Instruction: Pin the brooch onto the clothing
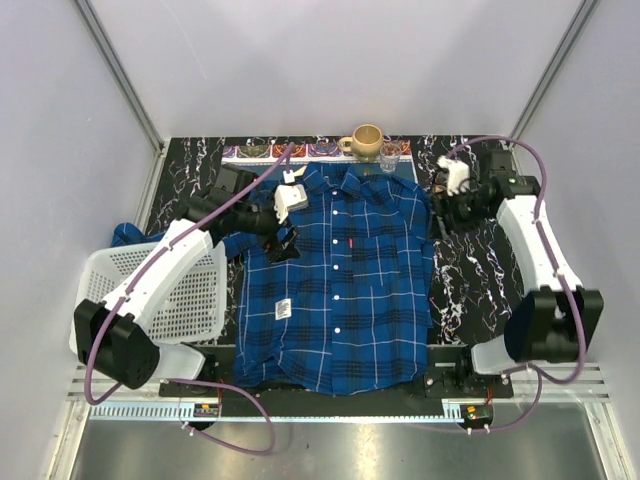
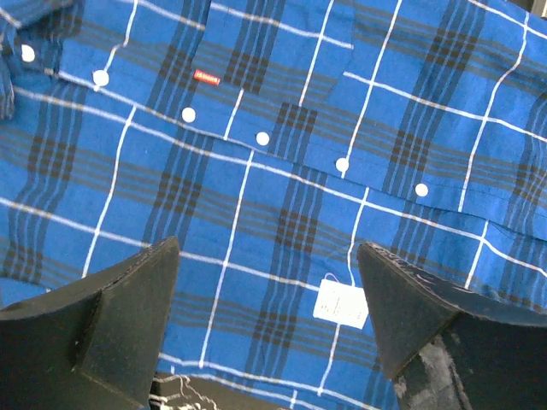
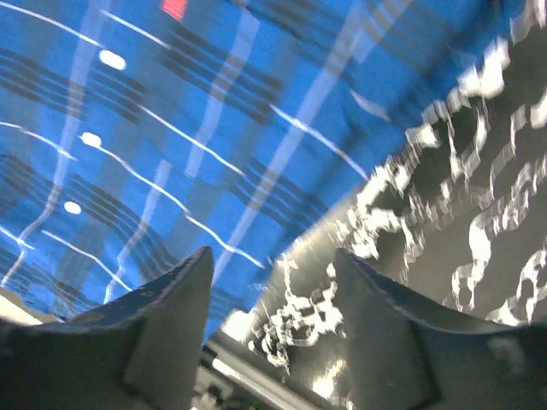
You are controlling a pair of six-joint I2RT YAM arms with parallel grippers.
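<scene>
**Shirt spread on the desk, both tools open above it**

The brooch cannot be made out in any of the three views. The plaid shirt (image 1: 340, 290) lies flat and front-up in the middle of the desk (image 1: 470, 280), with its collar toward the far edge and its hem toward the arm bases. A row of white buttons (image 2: 262, 138) runs down its front, a small red tab (image 1: 351, 243) sits on the chest pocket, and a white paper tag (image 1: 283, 310) lies on the lower front panel.

The left tool (image 1: 283, 243) hangs over the shirt's upper part, on the left side of the top view. In its wrist view the two dark fingers (image 2: 128, 299) stand wide apart with only cloth between them, and the paper tag shows just inside the other finger. Whether the fingertips touch the cloth cannot be told.

The right tool (image 1: 442, 213) is at the shirt's opposite edge, near the shoulder. Its wrist view is blurred, but the fingers (image 3: 162, 325) are spread with nothing between them, over the line where blue plaid meets the black, white-veined desk.

A white mesh basket (image 1: 170, 290) stands just beside the shirt under the left arm. At the far edge, beyond the collar, a tan mug (image 1: 366, 140) stands next to a small clear glass (image 1: 390, 156).
</scene>
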